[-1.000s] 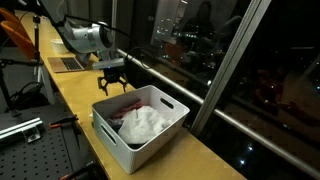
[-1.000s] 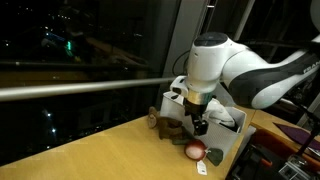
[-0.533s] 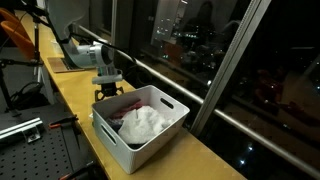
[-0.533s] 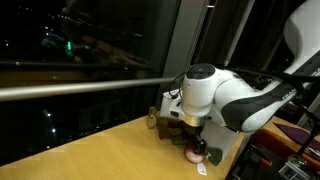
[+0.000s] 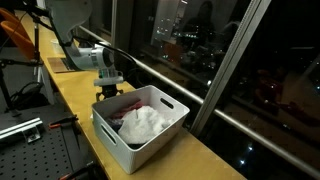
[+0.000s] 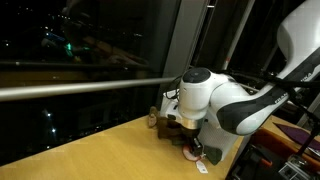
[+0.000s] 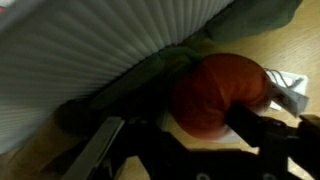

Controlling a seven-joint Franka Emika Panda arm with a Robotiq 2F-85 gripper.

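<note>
Where the white bin (image 5: 122, 140) stands on the wooden table (image 6: 90, 155), a small red ball (image 7: 215, 95) lies on the tabletop just outside the bin's wall, with a white tag (image 7: 285, 90) sticking out of its far side. In the wrist view it sits between the two fingers of the gripper (image 7: 180, 125). The jaws stand fairly wide: one finger looks close against the ball, the other has a clear gap to it, so nothing is gripped. A grey-green cloth (image 7: 150, 80) is bunched behind the ball, against the ribbed white side of the bin. In an exterior view the gripper (image 6: 190, 148) is down at table height and hides most of the ball, leaving only a sliver of red and the tag (image 6: 200, 167) showing. A second ago the gripper hung well above the table and the ball lay uncovered below it. Half a second ago it had already dropped, and little has shifted since. The ball lies near the table's edge, with the bin tight on one side. Bare tabletop stretches away on the other side, and the window rail (image 6: 80, 90) runs along the back. Inside the bin lie a white cloth (image 5: 145, 122) and a red cloth (image 5: 135, 103).
</note>
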